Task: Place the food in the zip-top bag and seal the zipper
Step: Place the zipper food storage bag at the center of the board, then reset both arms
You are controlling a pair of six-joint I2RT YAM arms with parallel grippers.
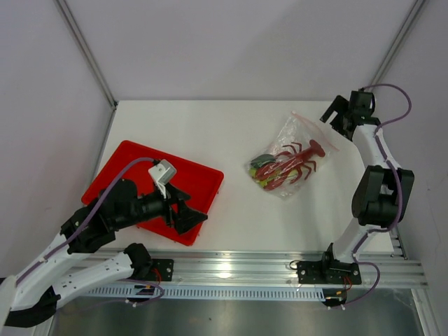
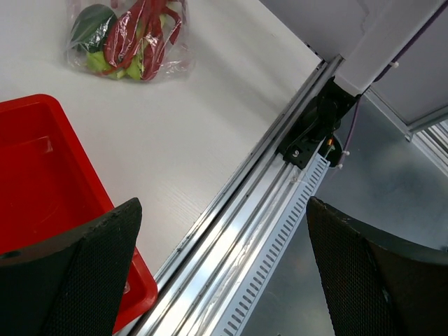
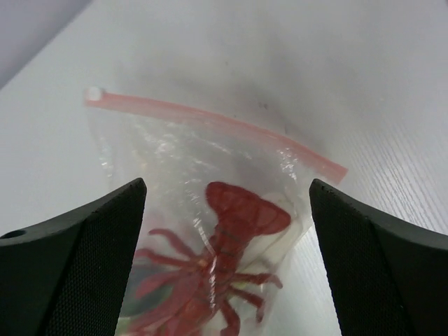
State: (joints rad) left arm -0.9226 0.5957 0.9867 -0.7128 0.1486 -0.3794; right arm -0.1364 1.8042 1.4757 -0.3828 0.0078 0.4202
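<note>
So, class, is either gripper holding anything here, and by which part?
Nothing is held. The right gripper is open, apart from the bag and its zipper; the left gripper is open too, empty.

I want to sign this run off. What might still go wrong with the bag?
The zipper looks flat, but whether it is sealed end to end cannot be told; the right gripper stands open, off it. The lobster lies with its tail close under the zipper, so another press may pinch it. Neither gripper holds the zip-top bag; a push could slide it.
</note>
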